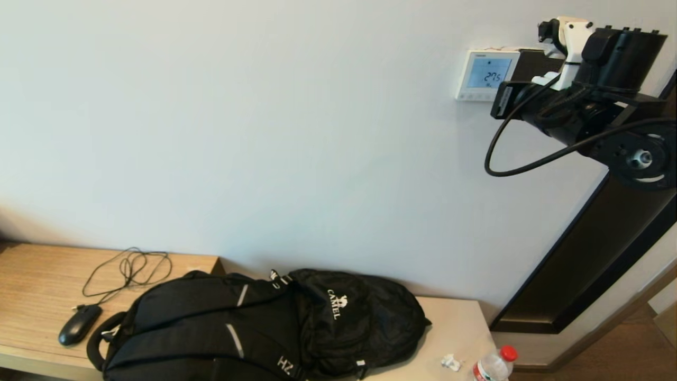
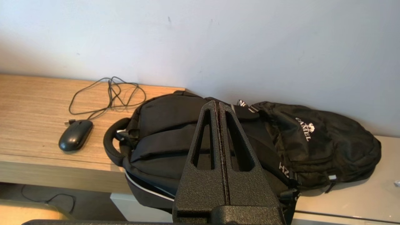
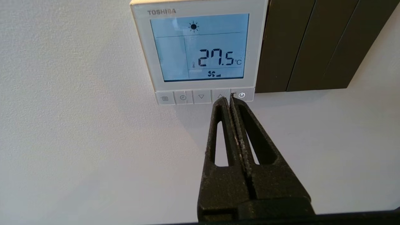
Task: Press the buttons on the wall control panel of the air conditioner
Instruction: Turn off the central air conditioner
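A black mouse [image 1: 79, 324] with its cable is seen at 8 o'clock in the head view, beside a black backpack [image 1: 264, 328] on the wooden ledge [image 1: 37, 275]. The left gripper [image 2: 218, 104] is held over the backpack, fingers pressed together and empty. At 2 o'clock the wall control panel [image 1: 486, 74] is mounted beside a dark plate [image 3: 312, 43]. The right gripper [image 3: 227, 99], fingers closed on nothing, is set at the buttons [image 3: 201, 97], between the up arrow and the power key
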You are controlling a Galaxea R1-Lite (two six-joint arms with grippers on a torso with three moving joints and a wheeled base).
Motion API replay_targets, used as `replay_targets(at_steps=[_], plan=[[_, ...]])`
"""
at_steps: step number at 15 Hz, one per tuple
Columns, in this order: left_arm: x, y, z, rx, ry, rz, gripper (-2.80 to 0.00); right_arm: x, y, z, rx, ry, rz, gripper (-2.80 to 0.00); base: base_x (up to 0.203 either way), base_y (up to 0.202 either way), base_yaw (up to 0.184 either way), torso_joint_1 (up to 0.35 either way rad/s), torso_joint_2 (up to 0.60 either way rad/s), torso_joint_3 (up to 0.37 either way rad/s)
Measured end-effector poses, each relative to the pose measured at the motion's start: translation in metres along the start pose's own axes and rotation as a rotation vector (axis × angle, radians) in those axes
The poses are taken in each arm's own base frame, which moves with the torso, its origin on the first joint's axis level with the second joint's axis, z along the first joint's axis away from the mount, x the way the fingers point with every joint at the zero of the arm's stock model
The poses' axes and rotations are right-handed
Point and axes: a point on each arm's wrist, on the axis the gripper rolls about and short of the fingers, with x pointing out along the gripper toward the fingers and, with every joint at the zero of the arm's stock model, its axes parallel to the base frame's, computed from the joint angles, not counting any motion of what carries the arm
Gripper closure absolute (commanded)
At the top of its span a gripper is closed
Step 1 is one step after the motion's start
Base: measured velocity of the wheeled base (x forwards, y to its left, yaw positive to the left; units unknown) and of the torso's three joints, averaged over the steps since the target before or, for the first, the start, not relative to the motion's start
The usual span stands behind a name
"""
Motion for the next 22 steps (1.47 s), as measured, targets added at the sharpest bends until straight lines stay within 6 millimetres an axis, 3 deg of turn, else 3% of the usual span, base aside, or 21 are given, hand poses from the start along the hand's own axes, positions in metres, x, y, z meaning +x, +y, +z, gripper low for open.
replay_targets(at_steps=[15, 22], plan=[[0.000, 0.000, 0.000, 0.000, 0.000, 0.000, 0.00, 0.025, 0.004, -0.020, -0.012, 0.028, -0.033, 0.00, 0.000, 0.000, 0.000, 0.000, 0.00, 0.000], [0.000, 0.000, 0.000, 0.000, 0.000, 0.000, 0.00, 0.026, 0.001, -0.019, -0.012, 0.024, -0.044, 0.00, 0.000, 0.000, 0.000, 0.000, 0.00, 0.000]])
